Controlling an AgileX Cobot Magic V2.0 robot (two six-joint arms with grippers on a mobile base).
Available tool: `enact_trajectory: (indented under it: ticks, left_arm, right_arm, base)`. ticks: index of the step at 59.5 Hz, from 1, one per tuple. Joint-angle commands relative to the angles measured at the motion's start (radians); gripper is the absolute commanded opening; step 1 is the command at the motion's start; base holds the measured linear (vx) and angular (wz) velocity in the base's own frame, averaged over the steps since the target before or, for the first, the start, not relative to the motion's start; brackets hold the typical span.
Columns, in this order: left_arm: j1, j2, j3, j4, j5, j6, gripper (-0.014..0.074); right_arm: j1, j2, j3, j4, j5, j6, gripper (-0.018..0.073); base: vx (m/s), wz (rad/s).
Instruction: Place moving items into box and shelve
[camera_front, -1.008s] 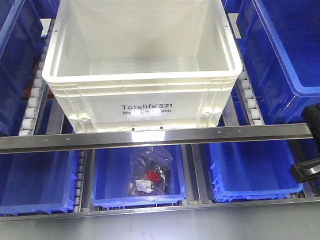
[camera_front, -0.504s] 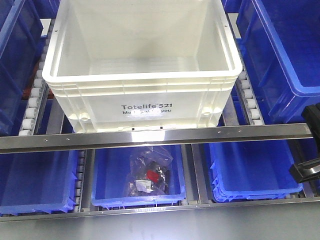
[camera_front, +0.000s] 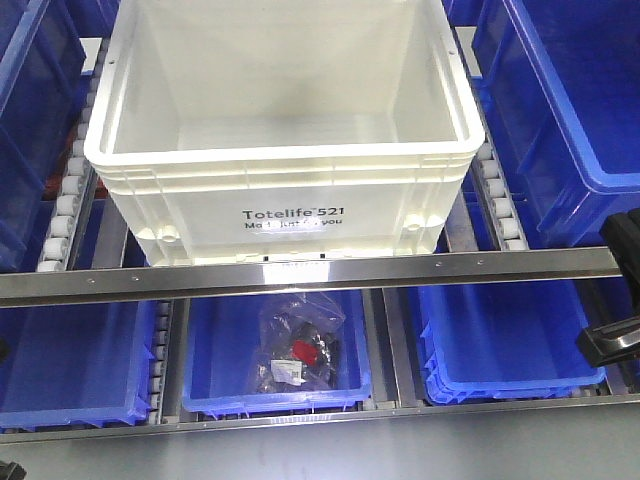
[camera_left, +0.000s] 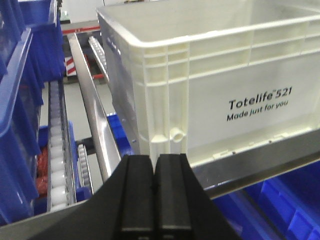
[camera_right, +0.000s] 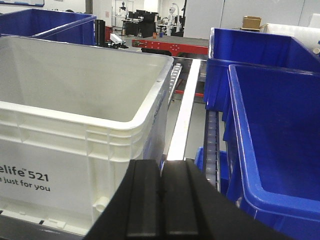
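A roller-track shelf rack fills the front-facing view, where the white Totelife 521 tote (camera_front: 278, 130) sits on the upper level behind a steel rail (camera_front: 300, 272), its visible interior showing no plush toys, flanked by blue bins (camera_front: 570, 100), while a blue bin (camera_front: 275, 360) below holds a clear bag of dark parts (camera_front: 298, 350) whose contents are hard to make out. From the left wrist, the left gripper (camera_left: 154, 195) has its black fingers pressed together on nothing, just before the tote's ribbed front corner. From the right wrist, against a workshop background, the right gripper (camera_right: 161, 200) is likewise closed and empty, near the tote's other corner beside a blue bin (camera_right: 270, 135).
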Motion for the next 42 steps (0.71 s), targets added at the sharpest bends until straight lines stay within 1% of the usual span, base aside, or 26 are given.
enact_trajectory:
  ticks: [1,42]
  left_arm:
    - [-0.004,-0.004,0.023,-0.010,-0.046,0.003,-0.0022]
    - [-0.004,-0.004,0.023,-0.010,-0.035,0.003,-0.0022]
  right_arm:
    - [0.000,0.008,-0.030,-0.005,-0.082,-0.007,-0.0015]
    - [0.000,0.008,-0.030,-0.005,-0.086,-0.007,-0.0015]
  base:
    - [0.00,0.00]
    - [0.00,0.00]
